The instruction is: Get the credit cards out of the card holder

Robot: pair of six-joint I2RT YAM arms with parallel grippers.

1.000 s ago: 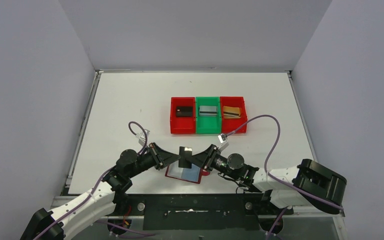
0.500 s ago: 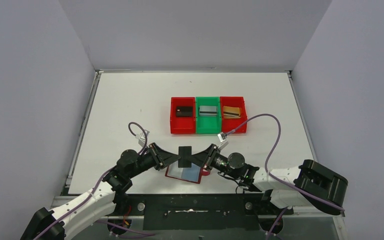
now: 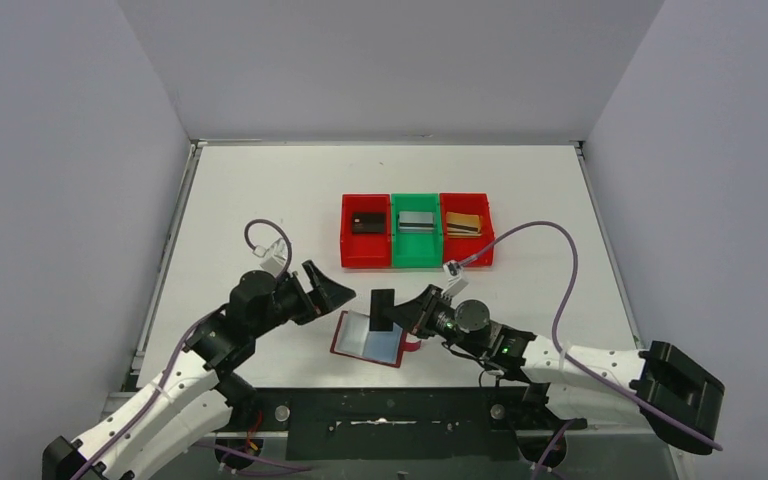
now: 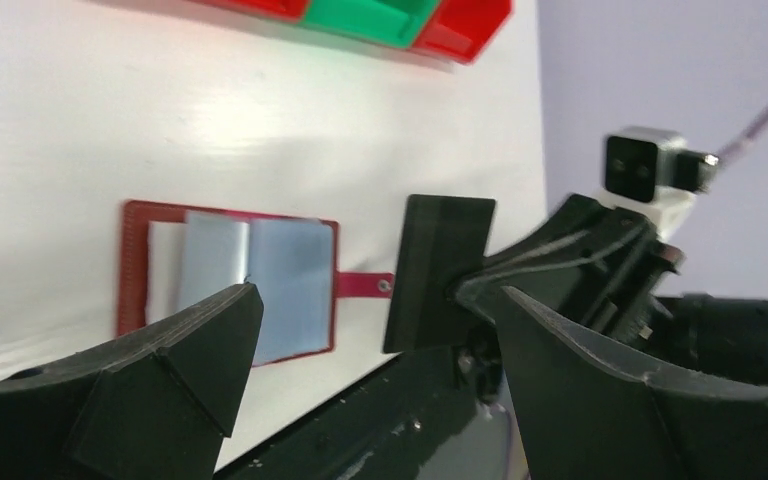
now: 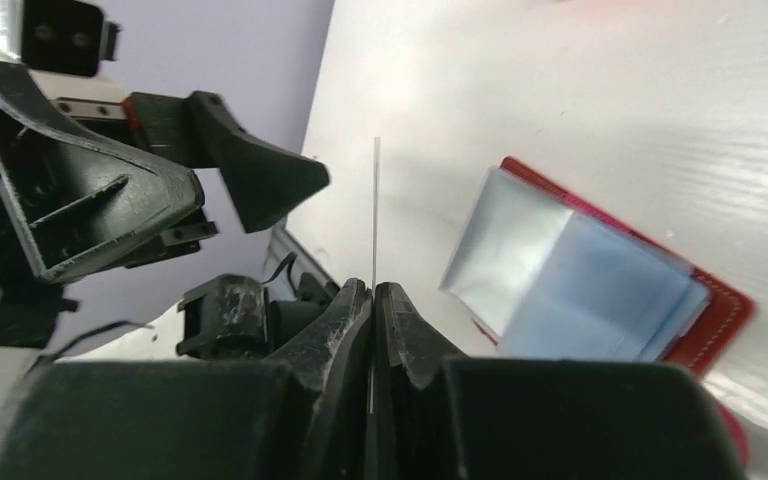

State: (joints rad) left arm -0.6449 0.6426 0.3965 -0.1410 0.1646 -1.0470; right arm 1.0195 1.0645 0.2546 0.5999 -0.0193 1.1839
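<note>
Pinching a black credit card (image 3: 382, 308) in the right gripper (image 3: 403, 318), just above the unfolded card holder (image 3: 365, 342). Spread wide at the left gripper (image 3: 336, 291), clear of it.

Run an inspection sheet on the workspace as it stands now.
Surface: white table, no spills seen.
Job's things: card holder lies open, sleeves up; black card held nearly flat, off the table; sorted cards lie in the bins.
Clutter: nothing seen.
Grippers: left gripper open, empty; right gripper shut on the black card.
Cables: purple cables loop off both wrists, clear of the holder.
Surroundings: grey walls on three sides.
</note>
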